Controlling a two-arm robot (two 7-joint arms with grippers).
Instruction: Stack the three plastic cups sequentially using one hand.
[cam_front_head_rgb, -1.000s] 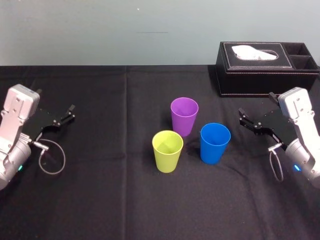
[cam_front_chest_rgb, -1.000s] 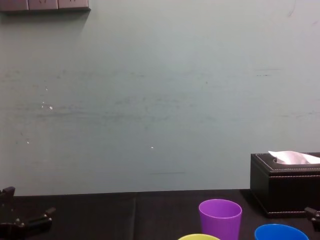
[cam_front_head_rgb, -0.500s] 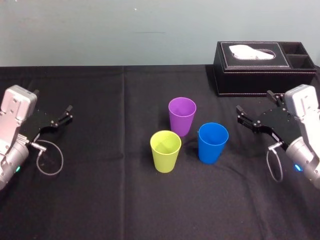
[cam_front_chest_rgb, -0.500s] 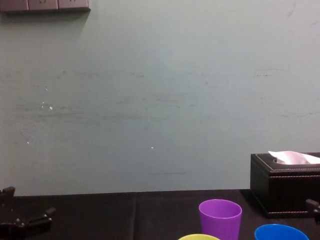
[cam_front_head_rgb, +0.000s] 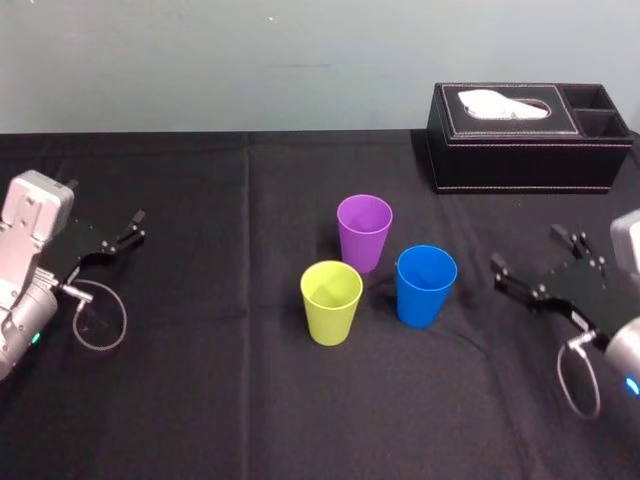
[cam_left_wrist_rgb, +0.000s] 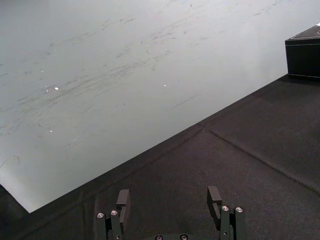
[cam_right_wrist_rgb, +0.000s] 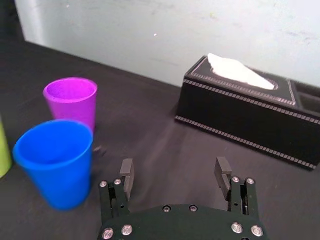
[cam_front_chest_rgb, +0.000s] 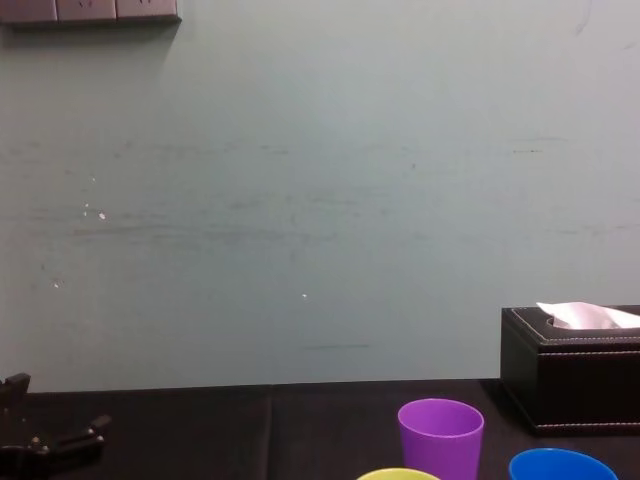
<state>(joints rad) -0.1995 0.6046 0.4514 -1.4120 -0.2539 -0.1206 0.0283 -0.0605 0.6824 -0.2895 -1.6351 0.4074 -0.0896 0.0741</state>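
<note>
Standing upright and unstacked on the black tablecloth (cam_front_head_rgb: 200, 400), the three cups form a close triangle near the middle of the table: the purple cup (cam_front_head_rgb: 364, 230) farthest from the robot, the yellow-green cup (cam_front_head_rgb: 331, 301) nearer and to its left, and the blue cup (cam_front_head_rgb: 425, 285) nearer and to its right. The cups are just beside one another, and none is nested in another. The right gripper (cam_front_head_rgb: 526, 247) is to the right of the blue cup and apart from it, its fingers spread wide, empty and pointing past the cups. From the right wrist view, the blue cup (cam_right_wrist_rgb: 52, 162) is the cup nearest the fingers (cam_right_wrist_rgb: 126, 175), with the purple cup (cam_right_wrist_rgb: 71, 100) beyond it. A black tissue box (cam_front_head_rgb: 530, 135) stands at the table's far right corner. The left gripper (cam_front_head_rgb: 135, 227) is parked at the far left, well apart from the cups, its fingers (cam_left_wrist_rgb: 123, 197) likewise parted with nothing between them.
</note>
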